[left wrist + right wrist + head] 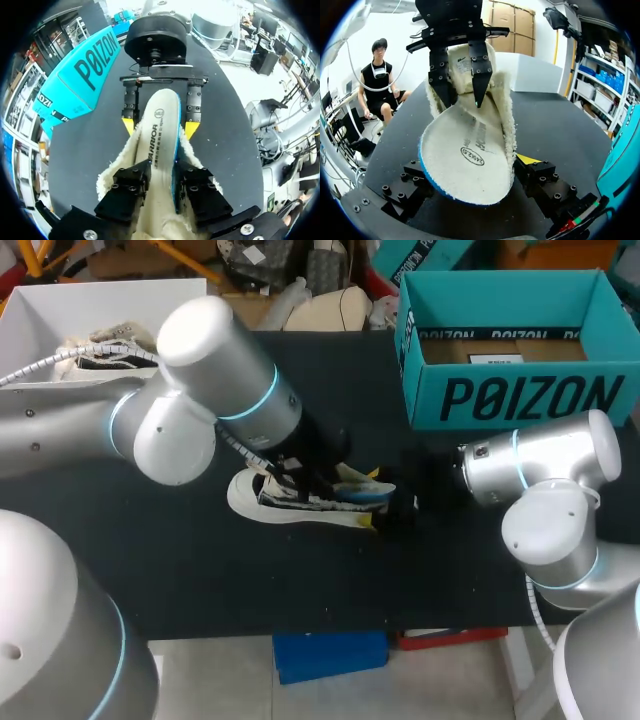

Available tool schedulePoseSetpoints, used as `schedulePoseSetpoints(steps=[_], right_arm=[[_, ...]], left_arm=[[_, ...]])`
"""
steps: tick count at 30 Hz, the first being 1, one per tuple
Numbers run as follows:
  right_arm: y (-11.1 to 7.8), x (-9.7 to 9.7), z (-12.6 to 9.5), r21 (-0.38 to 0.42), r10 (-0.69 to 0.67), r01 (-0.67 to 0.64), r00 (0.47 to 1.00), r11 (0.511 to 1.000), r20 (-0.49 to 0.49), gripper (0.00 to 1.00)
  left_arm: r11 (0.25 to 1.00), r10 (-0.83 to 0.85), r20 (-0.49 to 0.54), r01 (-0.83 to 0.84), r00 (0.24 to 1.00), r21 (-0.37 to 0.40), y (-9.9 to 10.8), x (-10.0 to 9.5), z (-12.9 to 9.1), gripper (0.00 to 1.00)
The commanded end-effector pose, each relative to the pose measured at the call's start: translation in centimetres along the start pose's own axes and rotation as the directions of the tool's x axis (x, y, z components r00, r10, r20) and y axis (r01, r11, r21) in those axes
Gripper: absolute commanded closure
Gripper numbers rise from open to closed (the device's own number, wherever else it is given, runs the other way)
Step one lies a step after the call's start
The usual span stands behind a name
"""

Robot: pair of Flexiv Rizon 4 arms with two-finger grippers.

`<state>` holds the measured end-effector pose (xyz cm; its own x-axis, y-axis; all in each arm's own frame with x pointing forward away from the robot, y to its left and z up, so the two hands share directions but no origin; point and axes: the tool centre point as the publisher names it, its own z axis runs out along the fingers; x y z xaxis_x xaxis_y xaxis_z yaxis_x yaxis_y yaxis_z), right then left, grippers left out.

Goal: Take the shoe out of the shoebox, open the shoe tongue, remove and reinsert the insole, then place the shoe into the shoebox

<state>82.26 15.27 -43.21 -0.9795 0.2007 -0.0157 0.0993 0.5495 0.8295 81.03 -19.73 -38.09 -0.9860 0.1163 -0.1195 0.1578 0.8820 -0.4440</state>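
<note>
A fleece-lined shoe (300, 502) stands upright mid-table. Its white insole (159, 135) with a blue edge sticks out of the shoe's opening. My left gripper (162, 172) comes down over the shoe, its black fingers (481, 75) standing slightly apart on either side of the insole's heel end, open. My right gripper (160, 127) meets the shoe from the other end, with a yellow tip pressed to each side of the fleece, shut on the shoe. From its own view, the right gripper (472, 165) has the insole (465, 160) filling the space between its fingers. The teal shoebox (520, 390) stands empty at the back right.
A white box (60, 315) holding another shoe sits at the back left, partly behind my left arm. Black table surface (300, 590) lies bare in front of the shoe up to the near edge.
</note>
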Motion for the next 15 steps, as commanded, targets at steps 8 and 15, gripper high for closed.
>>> schedulePoseSetpoints(steps=[8, 15], right_arm=[[0.0, 0.1, 0.0, 0.004, 0.002, -0.002, 1.0, 1.0, 0.0, 1.0], [0.0, 0.1, 0.0, 0.004, 0.002, -0.002, 1.0, 1.0, 0.0, 1.0]], left_arm=[[0.998, 0.055, 0.024, -0.055, 0.998, -0.002, -0.2, -0.1, 2.0, 0.29], [0.994, 0.112, 0.07, -0.112, 0.991, -0.008, -1.1, -0.8, 2.6, 0.38]])
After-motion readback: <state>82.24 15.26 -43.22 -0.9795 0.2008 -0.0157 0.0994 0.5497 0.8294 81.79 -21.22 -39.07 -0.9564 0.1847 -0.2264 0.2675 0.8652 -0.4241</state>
